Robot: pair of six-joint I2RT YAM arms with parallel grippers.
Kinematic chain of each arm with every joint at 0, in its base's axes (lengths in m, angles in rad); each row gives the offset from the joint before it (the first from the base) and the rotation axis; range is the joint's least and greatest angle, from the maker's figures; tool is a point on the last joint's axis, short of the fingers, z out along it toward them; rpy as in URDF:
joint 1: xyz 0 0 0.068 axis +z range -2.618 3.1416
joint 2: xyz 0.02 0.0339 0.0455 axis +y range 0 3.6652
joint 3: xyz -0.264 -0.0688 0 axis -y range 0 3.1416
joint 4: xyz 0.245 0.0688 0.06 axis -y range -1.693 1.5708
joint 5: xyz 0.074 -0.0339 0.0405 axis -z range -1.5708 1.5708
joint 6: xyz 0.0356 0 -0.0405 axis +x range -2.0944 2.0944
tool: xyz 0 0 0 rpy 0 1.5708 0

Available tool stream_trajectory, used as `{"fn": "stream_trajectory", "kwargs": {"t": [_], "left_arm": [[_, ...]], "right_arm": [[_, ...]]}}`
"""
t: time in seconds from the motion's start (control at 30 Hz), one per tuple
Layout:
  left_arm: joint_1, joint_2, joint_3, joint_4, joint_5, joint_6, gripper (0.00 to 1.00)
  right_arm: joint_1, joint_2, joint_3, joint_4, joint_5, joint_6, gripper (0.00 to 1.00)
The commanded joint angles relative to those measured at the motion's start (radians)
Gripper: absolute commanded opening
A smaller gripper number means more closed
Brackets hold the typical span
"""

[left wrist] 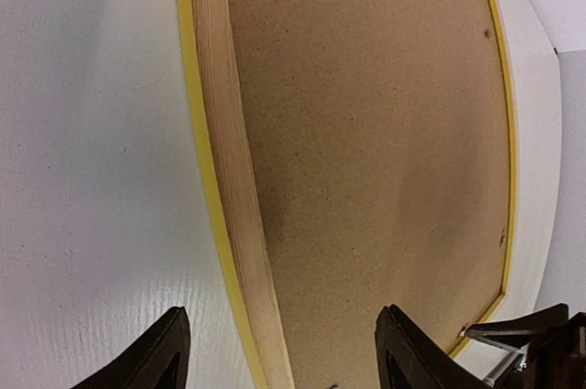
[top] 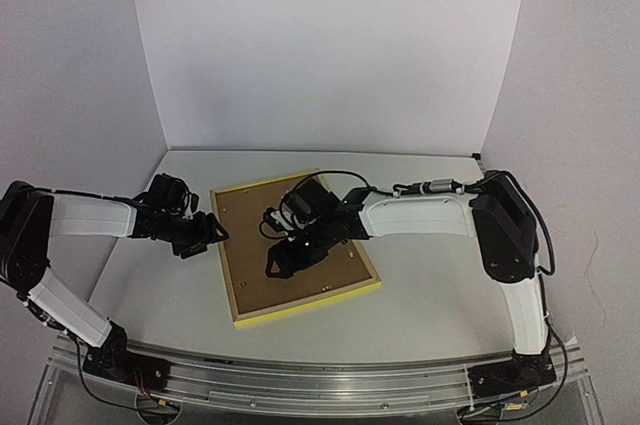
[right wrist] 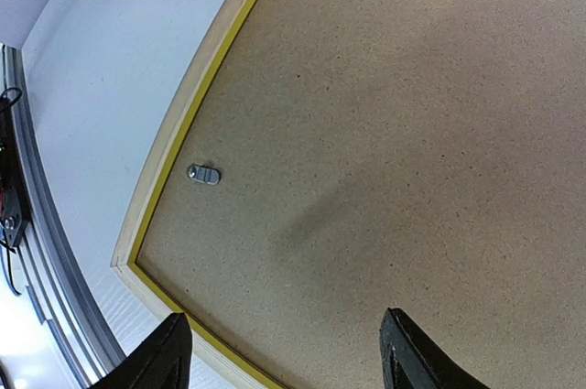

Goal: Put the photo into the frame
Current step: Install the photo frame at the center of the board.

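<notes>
The frame [top: 305, 300] lies face down near the middle of the table [top: 430, 285], and its brown backing board [top: 250, 245] sits inside the yellow edges. The photo is not visible in any view, so it is not possible to say whether it is already under the board. The left gripper [top: 212, 233] hovers over the frame's left rail, its jaws partly open on either side of the rail without touching it, and it holds nothing. The right gripper [top: 285, 260] hangs over the board, also partly open and empty. The step in hand seems to be work on the board. To do it well, one arm should probably steady the rail while the other works near the small metal clip [right wrist: 204, 174], pressing gently so the frame does not slide. No brand, label or readable writing appears anywhere.
</notes>
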Motion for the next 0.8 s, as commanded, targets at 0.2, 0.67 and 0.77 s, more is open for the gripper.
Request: {"fn": "stream_trajectory", "kwargs": {"t": [0.2,0.67,0.77], "left_arm": [[-0.010,0.069,0.016,0.031,-0.042,-0.009,0.59],[-0.012,0.132,-0.008,0.090,-0.022,-0.042,0.32],[-0.013,0.133,-0.017,0.098,-0.021,-0.052,0.25]], "right_arm": [[0.020,0.104,0.098,-0.005,-0.127,0.068,0.56],[0.078,0.179,0.180,0.024,-0.067,0.190,0.53],[0.078,0.212,0.205,0.029,-0.089,0.239,0.52]]}}
